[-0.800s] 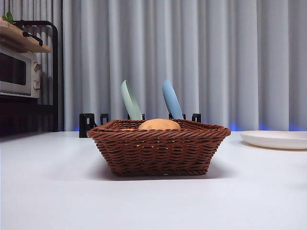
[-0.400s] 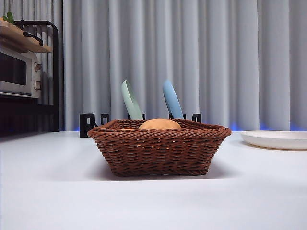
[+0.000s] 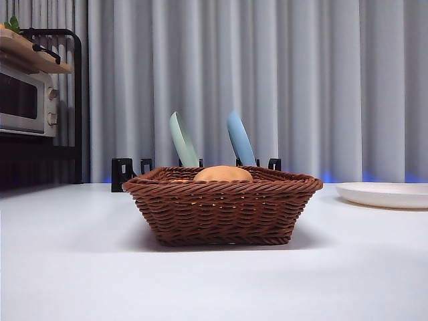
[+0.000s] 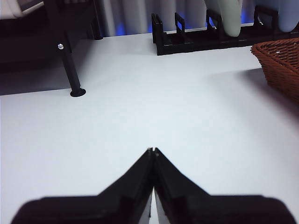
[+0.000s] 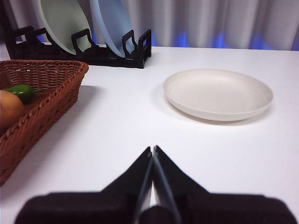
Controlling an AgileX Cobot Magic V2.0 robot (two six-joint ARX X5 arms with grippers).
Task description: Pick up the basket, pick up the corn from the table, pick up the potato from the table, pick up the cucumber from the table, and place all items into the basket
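Two claws are present, and neither is at work. The left claw [image 4: 153, 151] hangs over bare counter [image 3: 67, 267] with its jaws pressed together on nothing; the basket [image 3: 223, 206] shows only as a corner at the edge of its wrist view. The right claw [image 5: 152, 150] likewise has its jaws together and empty, and it sits between the basket and the white plate [image 5: 218, 93], near neither. Judged from this, both arms are parked clear so that nothing touches the load.

One basket stands flat on the counter, in front of the dish rack [image 3: 130, 172]. Its flared walls keep rounded items from rolling out, which is probably why the vegetables lie low inside it.

Contents, counted from what shows:
- Potato [image 3: 223, 174]: one, its tan top rising just above the braided rim in the front view, and seen at the picture's edge in the right wrist view.
- Cucumber [image 5: 21, 91]: one, only its green end visible, lying against the potato inside the basket.
- Corn: none visible. It may lie below the rim; this cannot be confirmed.

Other items: one white plate, lying empty well apart from the basket; two upright plates in the rack, one green [image 3: 182, 139], one blue [image 3: 239, 138]; one microwave [image 3: 25, 100] on a side shelf.

No vegetable remains on the visible counter, so the loading appears complete or nearly so.
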